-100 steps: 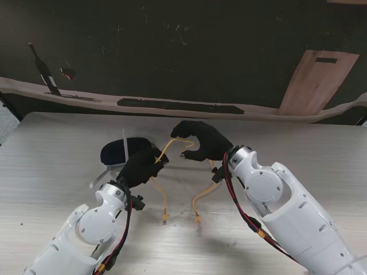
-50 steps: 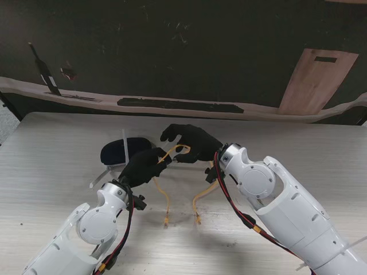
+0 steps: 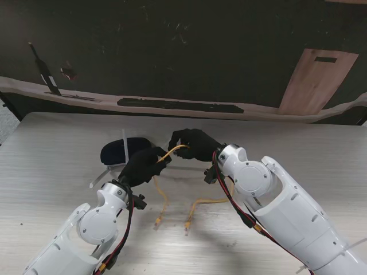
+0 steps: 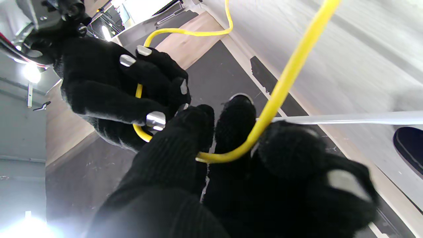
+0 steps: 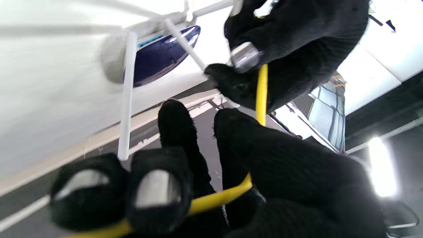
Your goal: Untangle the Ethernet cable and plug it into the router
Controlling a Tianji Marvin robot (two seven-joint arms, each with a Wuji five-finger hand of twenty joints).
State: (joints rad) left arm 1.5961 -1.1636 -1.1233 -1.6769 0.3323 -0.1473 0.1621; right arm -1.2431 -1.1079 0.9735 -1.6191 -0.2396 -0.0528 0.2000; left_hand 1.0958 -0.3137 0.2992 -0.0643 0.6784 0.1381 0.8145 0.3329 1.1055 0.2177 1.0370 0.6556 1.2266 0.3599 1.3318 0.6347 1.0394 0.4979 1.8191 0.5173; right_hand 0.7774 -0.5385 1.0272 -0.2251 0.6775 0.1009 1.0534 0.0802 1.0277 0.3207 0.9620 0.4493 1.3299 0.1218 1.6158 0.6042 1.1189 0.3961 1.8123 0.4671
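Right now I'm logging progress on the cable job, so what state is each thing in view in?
Yellow Ethernet cable: lifted between both hands, not plugged in, its two connector ends hanging loose near the table on my side.
Dark blue oval router: on the table, white antennas attached, no cable in it.
Left robot hand: shut on the cable.
Right robot hand: shut on the cable.

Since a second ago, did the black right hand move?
Yes. The right hand moved down a little and now sits close to the left hand.
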